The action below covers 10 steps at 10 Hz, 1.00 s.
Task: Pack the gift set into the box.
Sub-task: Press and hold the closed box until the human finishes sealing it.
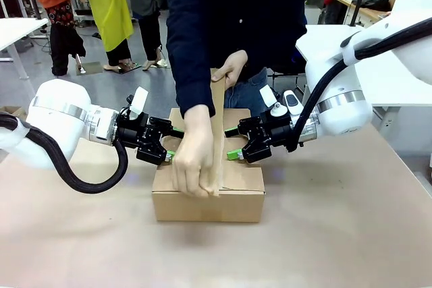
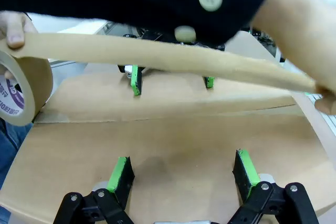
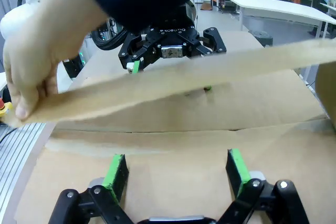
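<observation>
The box (image 1: 208,197) sits closed at the middle of the table (image 1: 337,234), its top flaps folded flat and meeting along a seam that runs from near to far. The left gripper (image 1: 167,150) comes in from the left and rests on the left flap, its green-padded fingers (image 2: 119,174) spread wide and lying flat on the cardboard with nothing between them. The right gripper (image 1: 235,148) mirrors it from the right side, its fingers (image 3: 237,167) also set wide apart and pressed down on the right flap, holding nothing. From each wrist camera the opposite gripper shows across the seam, at the far edge of the other flap. A person stands at the far side of the table in a dark sleeve. One hand (image 1: 194,156) reaches down over the near edge of the box, pinching the end of a strip of brown paper tape (image 1: 218,123) in the air above the cardboard. The other hand (image 1: 231,69) holds the tape up above the far side, so the strip runs taut over the seam between the two grippers. In the left wrist view the tape roll (image 2: 23,90) shows at the left, a thumb on its rim. The gift set cannot be seen with the flaps shut.
</observation>
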Motion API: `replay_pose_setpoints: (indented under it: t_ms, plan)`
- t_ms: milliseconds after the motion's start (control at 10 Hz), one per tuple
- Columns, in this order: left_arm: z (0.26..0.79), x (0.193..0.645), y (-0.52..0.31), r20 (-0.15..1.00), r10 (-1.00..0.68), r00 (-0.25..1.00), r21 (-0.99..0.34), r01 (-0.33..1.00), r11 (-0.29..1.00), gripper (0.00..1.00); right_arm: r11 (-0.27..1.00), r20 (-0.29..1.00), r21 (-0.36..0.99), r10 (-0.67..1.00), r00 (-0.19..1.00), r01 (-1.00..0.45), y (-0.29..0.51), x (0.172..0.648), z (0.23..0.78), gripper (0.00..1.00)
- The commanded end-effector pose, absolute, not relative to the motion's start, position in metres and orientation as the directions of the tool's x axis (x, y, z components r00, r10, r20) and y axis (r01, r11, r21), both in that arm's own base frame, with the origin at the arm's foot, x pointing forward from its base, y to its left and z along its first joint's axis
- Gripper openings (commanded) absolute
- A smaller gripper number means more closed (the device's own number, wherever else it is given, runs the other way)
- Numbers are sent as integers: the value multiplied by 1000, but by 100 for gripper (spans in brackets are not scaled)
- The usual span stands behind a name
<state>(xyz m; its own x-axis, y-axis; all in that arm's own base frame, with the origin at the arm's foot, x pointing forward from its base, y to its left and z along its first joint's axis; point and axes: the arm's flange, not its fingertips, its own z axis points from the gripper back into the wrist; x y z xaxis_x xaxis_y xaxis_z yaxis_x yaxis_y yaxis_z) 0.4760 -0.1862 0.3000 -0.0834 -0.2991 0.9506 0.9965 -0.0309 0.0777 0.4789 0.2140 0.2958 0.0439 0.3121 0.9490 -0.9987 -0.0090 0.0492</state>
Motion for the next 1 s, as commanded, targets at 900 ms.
replay_pose_setpoints:
  t_ms: [900]
  plan:
    - [299,475,-186,949,-303,-90,79,996,-50,100,-12,950,41,311,35,-999,214,479,294,100]
